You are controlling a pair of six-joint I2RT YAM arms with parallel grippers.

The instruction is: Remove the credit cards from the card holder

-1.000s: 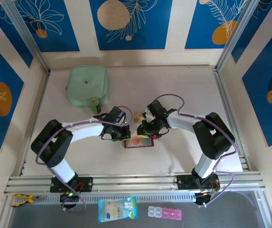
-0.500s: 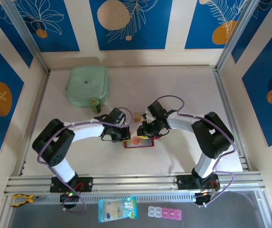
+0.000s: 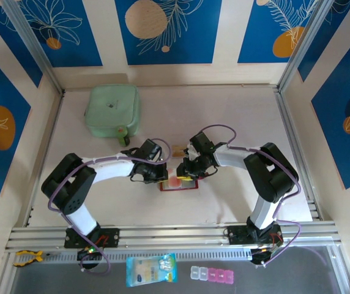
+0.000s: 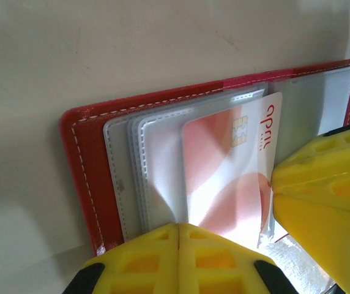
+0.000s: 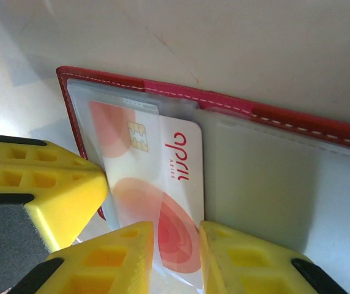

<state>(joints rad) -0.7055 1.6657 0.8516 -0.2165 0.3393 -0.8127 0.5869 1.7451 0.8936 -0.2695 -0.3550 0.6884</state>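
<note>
Card holder open flat on table, pink credit card partly out of pocket. Left pincer shut, pinning holder; right pincer slightly apart astride card's end. Next: nip card, slide clear.

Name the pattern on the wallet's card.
Card: white with pink-red circles; best in right wrist view.

The card holder runs past the frame's edge.
</note>
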